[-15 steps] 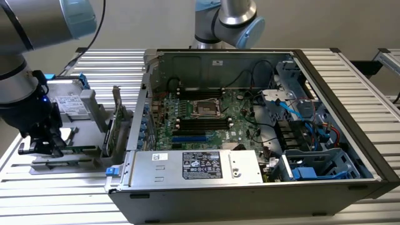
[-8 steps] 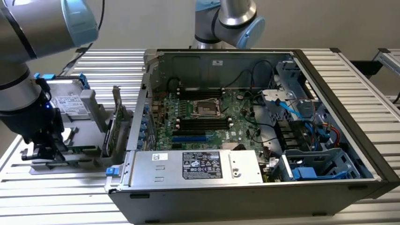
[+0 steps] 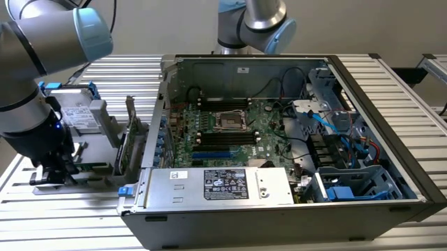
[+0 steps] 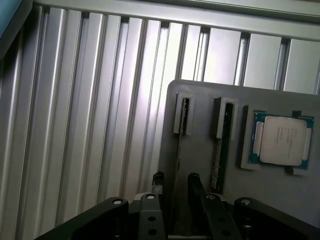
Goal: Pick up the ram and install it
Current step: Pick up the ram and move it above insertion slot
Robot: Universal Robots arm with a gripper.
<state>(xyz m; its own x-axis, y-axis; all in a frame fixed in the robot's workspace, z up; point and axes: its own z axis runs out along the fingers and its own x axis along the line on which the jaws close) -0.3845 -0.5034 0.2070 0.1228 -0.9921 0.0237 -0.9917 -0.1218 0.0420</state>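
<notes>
1. In the exterior view, the black two-fingered gripper points down at the end of the grey robot arm, at about 9 o'clock from the open black computer case.
2. Both stand over the ribbed aluminium table.
3. In the wrist view, the gripper's fingers stand apart, one on each side of the ram, with a gap showing on either side.
4. The ram, a thin green stick seen edge-on, stands upright in a slot of the flat grey plastic holder plate.
5. A second dark memory stick stands in the neighbouring slot, just beside the first.
6. A square silver-capped processor chip lies in a recess of the same plate, beyond the second stick.
7. Inside the case, the green motherboard lies flat, with long black memory slots near its middle.
8. A silver metal power-supply box sits at 6 o'clock from those slots.
</notes>
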